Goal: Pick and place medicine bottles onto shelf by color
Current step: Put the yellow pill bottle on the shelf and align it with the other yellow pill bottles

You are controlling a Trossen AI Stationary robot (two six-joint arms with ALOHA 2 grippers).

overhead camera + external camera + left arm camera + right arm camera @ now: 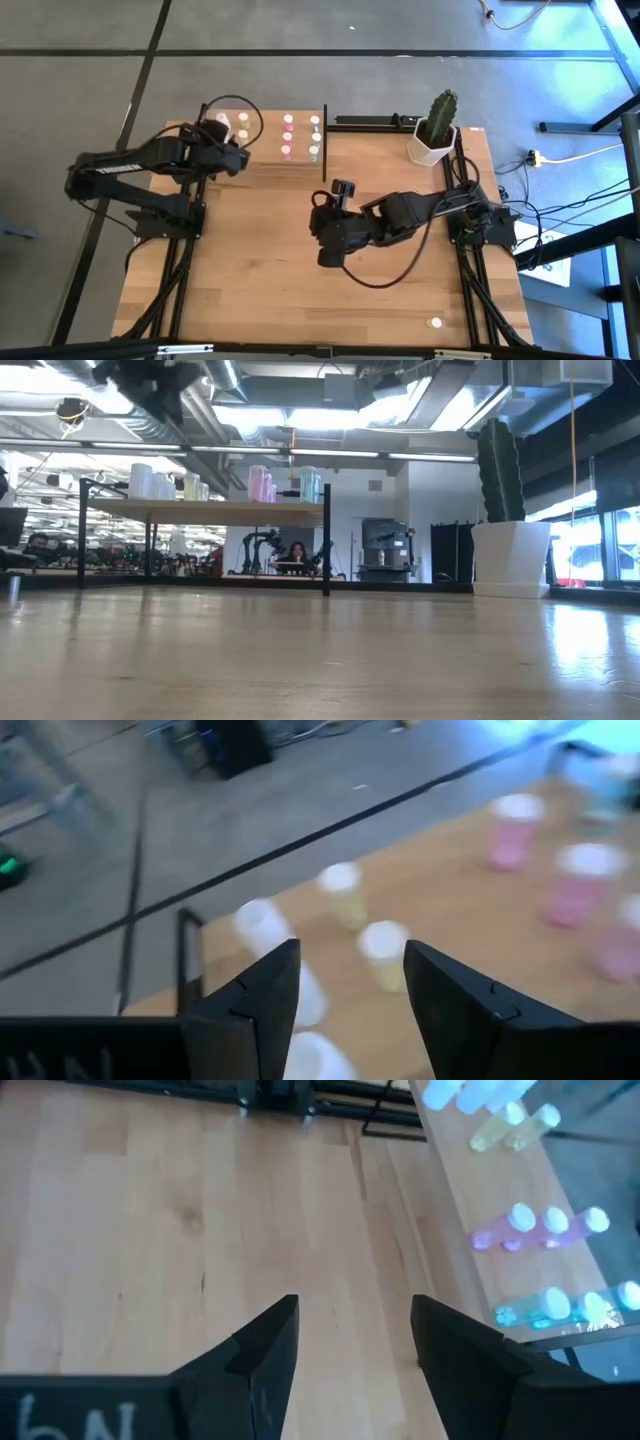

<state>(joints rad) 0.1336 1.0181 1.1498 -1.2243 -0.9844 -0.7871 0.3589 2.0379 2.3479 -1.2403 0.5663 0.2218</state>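
Observation:
The shelf [265,165] stands at the table's far left, a light board between black posts. Medicine bottles stand upright on it in colour groups: white [262,923], pale yellow [343,890], pink [513,825] and pale green [560,1305]. One more small pale bottle [435,322] stands on the table near the front right corner. My left gripper [350,955] hovers open above the shelf's white and yellow end [240,155], with nothing between its fingers. My right gripper [355,1310] hangs open over the bare table middle [343,188], to the right of the shelf.
A white pot with a green cactus [435,135] stands at the far right of the table. The shelf's black post [325,145] rises between the shelf and my right gripper. Bare wood stretches across the table's near half [300,290].

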